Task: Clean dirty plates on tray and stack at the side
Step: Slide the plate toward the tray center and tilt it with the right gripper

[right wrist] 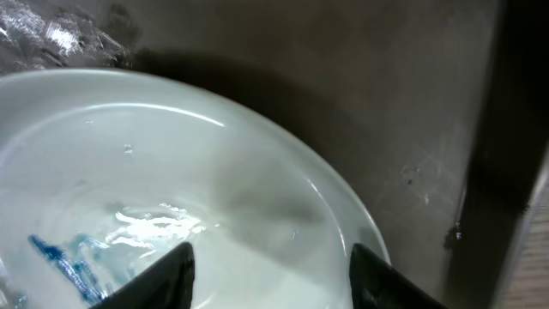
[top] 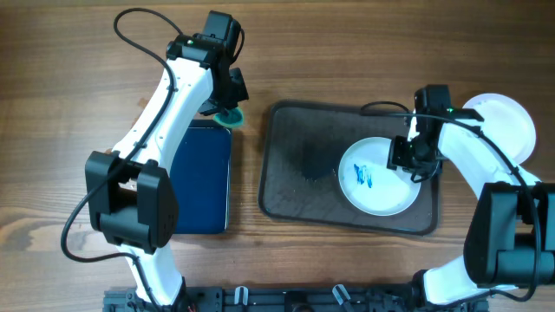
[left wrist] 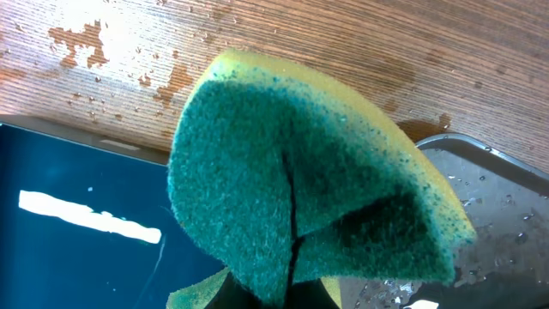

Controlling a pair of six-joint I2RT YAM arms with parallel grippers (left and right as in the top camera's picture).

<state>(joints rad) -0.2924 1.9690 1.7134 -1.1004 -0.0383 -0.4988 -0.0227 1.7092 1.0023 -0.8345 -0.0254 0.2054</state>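
Observation:
One white plate (top: 377, 176) with blue smears lies in the right half of the dark grey-brown tray (top: 295, 165). My right gripper (top: 414, 156) hovers over that plate's right rim, open, with nothing between its fingers. In the right wrist view both dark fingertips (right wrist: 167, 275) stand apart above the wet plate (right wrist: 171, 172), its blue marks at the lower left. My left gripper (top: 227, 102) is shut on a folded green-and-yellow sponge (top: 230, 116) just left of the tray's far left corner. That sponge (left wrist: 300, 172) fills the left wrist view and hides the jaws.
White plates (top: 505, 121) sit on the table right of the tray, partly behind my right arm. A smaller dark-blue tray (top: 201, 178) lies left of the big tray, under my left arm. Water drops speckle the wood (left wrist: 129, 69) and the tray corner (left wrist: 497, 197).

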